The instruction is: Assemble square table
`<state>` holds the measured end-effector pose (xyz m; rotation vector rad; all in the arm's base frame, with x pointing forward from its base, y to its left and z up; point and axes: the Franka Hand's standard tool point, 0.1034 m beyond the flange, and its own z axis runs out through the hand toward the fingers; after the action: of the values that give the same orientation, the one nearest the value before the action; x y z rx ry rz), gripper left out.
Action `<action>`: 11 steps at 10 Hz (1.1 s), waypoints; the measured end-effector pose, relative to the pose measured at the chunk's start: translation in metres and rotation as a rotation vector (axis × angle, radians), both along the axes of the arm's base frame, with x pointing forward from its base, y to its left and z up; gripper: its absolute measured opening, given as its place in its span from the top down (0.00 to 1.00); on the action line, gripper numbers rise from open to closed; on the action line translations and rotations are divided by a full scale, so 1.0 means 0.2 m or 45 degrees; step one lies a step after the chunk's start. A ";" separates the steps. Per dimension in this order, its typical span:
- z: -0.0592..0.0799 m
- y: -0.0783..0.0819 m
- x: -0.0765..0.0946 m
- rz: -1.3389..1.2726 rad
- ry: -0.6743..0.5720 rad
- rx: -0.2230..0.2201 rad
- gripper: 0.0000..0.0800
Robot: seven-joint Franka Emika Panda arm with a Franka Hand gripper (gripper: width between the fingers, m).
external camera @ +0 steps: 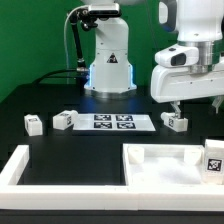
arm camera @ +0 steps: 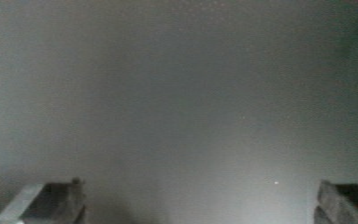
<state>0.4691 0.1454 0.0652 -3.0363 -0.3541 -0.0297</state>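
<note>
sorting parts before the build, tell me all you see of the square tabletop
The square tabletop is a white, plastic-looking slab with a raised rim, lying flat on the black table at the exterior view's lower right, partly cut off by the picture's edge. A black-white tag shows on a separate white block toward its right side.

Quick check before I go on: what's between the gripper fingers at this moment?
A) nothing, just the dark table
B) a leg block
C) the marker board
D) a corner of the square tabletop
A: in the wrist view the gripper stands open, its fingers wide apart with only the dark table showing between them.
</note>
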 end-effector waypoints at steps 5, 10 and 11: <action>-0.09 0.01 -0.25 0.115 0.500 -0.107 0.19; -0.11 0.03 -0.30 0.075 0.924 -0.221 0.19; -0.16 0.03 -0.34 0.060 1.050 -0.281 0.19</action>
<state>0.4007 0.1508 0.0324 -2.8940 -0.3565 1.2784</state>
